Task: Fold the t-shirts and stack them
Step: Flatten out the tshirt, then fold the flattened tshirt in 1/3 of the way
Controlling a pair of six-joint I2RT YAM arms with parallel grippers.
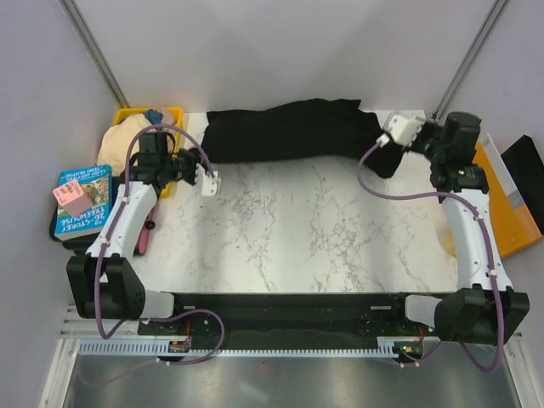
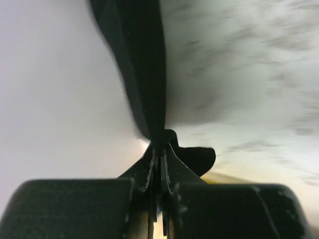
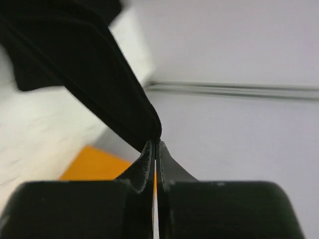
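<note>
Left end effector clamped on black t-shirt | right end effector likewise | arms outstretched

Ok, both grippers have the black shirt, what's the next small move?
Probably pull both held edges toward the near side: the left gripper and right gripper are each shut on the black t-shirt, which is held up in the air, stretched between the grippers.

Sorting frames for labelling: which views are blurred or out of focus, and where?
Top external: sharp and evenly lit, with only soft shadows on the table. Left wrist: the marble is streaked by motion blur, and the black t-shirt has smeared edges above the left gripper. Right wrist: mostly crisp, cloth slightly soft near the right gripper.
</note>
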